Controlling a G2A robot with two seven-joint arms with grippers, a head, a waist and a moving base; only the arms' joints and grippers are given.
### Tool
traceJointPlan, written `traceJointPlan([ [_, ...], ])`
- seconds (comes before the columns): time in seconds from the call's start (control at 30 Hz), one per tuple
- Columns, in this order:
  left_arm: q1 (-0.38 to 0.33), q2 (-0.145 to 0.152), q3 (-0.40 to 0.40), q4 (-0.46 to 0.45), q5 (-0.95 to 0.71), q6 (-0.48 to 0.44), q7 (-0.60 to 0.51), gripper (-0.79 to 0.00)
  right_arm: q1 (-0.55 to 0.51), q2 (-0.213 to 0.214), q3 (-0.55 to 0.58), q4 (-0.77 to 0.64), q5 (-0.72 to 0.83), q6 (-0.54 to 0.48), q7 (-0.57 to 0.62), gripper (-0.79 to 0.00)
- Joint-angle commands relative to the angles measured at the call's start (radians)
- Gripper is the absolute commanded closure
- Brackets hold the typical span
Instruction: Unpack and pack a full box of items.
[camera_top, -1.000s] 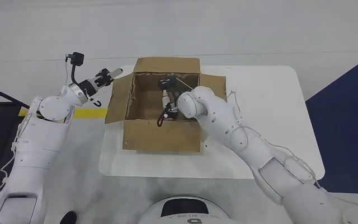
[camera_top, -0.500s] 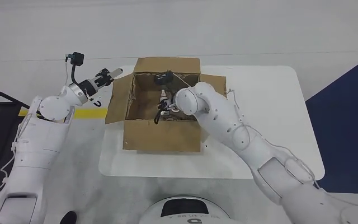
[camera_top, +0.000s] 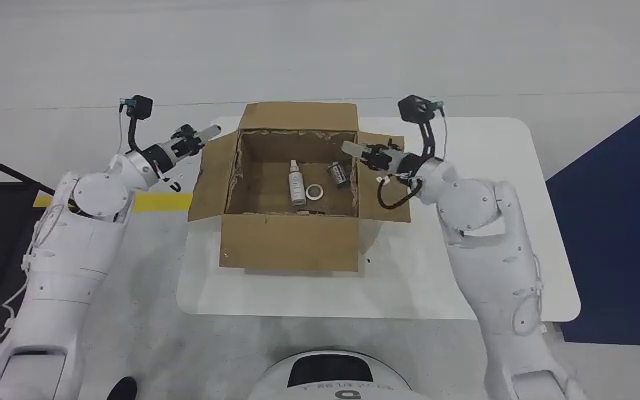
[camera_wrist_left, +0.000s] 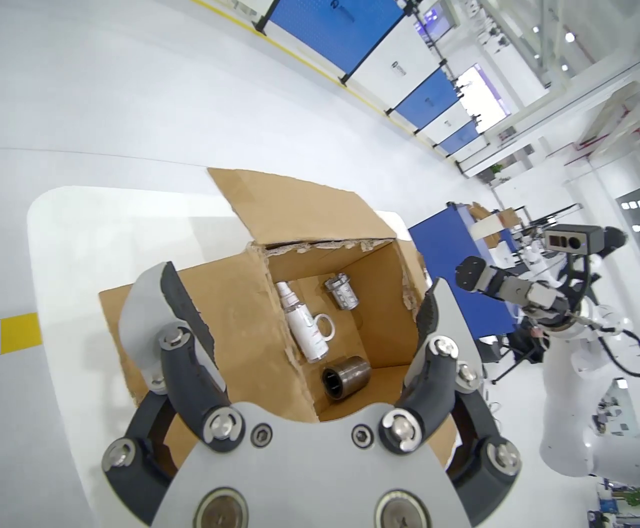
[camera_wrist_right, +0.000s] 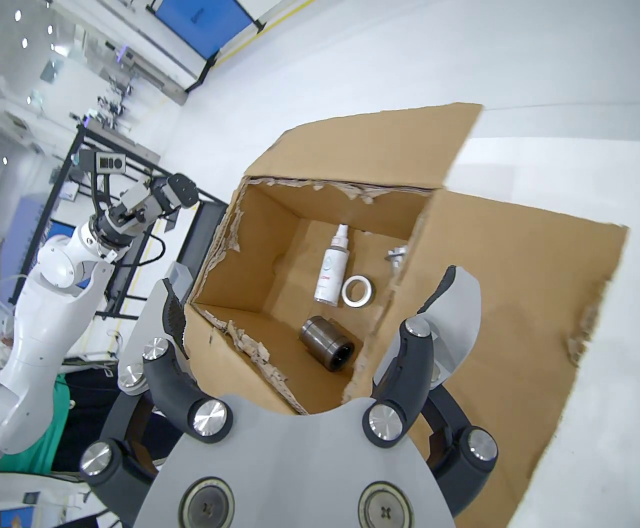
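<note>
With my left end effector (camera_top: 197, 133) and right end effector (camera_top: 360, 150) wide and empty, the cardboard box (camera_top: 290, 243) between them holds a spray bottle (camera_top: 297, 183), likely light and slippery, best pinched mid-body.

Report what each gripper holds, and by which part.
Nothing: the left gripper and right gripper hang empty, jaws open, at opposite sides of the brown cardboard box.

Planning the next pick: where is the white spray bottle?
In the top view, the white spray bottle lies on the floor of the open cardboard box, near its middle, beside a white ring.
</note>
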Motion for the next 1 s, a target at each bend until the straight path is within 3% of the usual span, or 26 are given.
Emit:
traceJointPlan([
  [0.0, 0.019, 0.001, -0.012, 0.033, -0.007, -0.003, 0.012, -0.785, -0.039, 0.006, 0.067, 0.018, 0.051, -0.018, -0.03, -0.785],
  [0.17, 0.044, 0.006, -0.057, 0.117, -0.077, -0.017, -0.004, -0.785, -0.09, 0.015, 0.191, 0.141, 0.187, -0.071, -0.115, -0.785],
  [0.33, 0.054, 0.008, -0.075, 0.152, -0.087, -0.013, -0.008, -0.785, -0.074, 0.018, 0.209, 0.294, 0.266, -0.102, -0.124, -0.785],
  [0.47, 0.044, 0.001, -0.048, 0.177, -0.062, 0.023, 0.003, -0.785, -0.02, 0.017, 0.186, 0.412, 0.354, -0.149, -0.091, -0.785],
  [0.63, 0.016, -0.017, -0.012, 0.314, -0.099, 0.061, 0.004, -0.785, 0.016, 0.016, 0.179, 0.522, 0.488, -0.249, -0.063, -0.785],
  [0.8, -0.035, -0.036, 0.04, 0.446, -0.094, 0.049, -0.043, -0.785, 0.043, 0.017, 0.191, 0.628, 0.653, -0.329, 0.005, -0.785],
  [0.97, -0.095, -0.063, 0.101, 0.554, -0.087, 0.011, -0.072, -0.785, 0.067, 0.022, 0.186, 0.683, 0.698, -0.356, 0.032, -0.785],
])
